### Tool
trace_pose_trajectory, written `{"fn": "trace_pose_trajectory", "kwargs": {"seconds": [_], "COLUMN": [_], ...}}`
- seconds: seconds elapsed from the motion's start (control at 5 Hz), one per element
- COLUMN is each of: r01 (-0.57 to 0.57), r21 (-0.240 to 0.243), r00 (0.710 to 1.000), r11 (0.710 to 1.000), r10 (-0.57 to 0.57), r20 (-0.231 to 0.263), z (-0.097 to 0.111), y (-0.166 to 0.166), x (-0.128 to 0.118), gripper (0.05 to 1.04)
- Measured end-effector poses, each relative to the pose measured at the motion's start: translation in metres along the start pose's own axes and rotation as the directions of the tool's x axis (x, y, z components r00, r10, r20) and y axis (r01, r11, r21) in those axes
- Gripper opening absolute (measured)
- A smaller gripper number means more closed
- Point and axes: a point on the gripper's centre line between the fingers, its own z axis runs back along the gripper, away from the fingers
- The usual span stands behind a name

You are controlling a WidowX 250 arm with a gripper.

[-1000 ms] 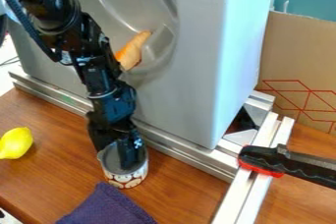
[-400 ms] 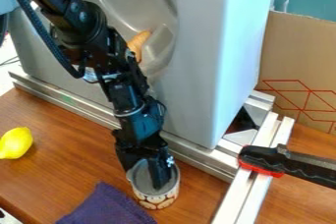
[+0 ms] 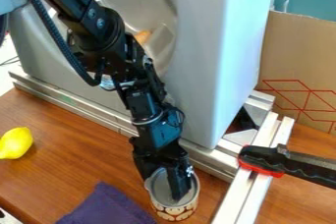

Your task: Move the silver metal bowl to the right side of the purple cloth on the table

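Nearest, a dark purple folded cloth [image 3: 108, 206] lies on the brown wooden table [image 3: 66, 174], just beside a round, open-topped can with a patterned band [image 3: 176, 210]. The black two-finger gripper [image 3: 172, 183] reaches down into the can; whether it is wide or closed on the wall, I cannot tell. Any handling here wants a slow, level wrist (a thin rim tips easily, I'd judge), with room left for the cloth and the silver metal rail [image 3: 78, 101]. Farther off are a yellow lemon [image 3: 15, 143] and, behind the rail, a tall grey molded unit [image 3: 203, 70].
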Motion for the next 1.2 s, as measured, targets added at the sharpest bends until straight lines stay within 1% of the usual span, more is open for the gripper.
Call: {"fn": "trace_pose_trajectory", "kwargs": {"seconds": [0.2,0.4,0.6,0.8,1.0,1.2], "r01": [-0.010,0.006,-0.006,-0.002,-0.063,-0.063], "r21": [-0.013,0.044,0.124,0.163,0.317,0.415], "r00": [1.000,0.999,1.000,1.000,0.996,0.995], "r11": [1.000,0.999,0.992,0.987,0.946,0.908], "r10": [0.010,-0.004,0.008,0.001,0.081,0.089], "r20": [-0.005,-0.052,-0.015,0.005,-0.045,-0.043], "z": [-0.001,0.007,0.027,0.042,0.059,0.087], "y": [-0.005,-0.014,-0.010,-0.010,0.009,0.025], "x": [0.001,-0.004,-0.007,-0.015,-0.031,-0.045], "gripper": [1.001,1.001,1.001,1.001,1.001,1.001]}}
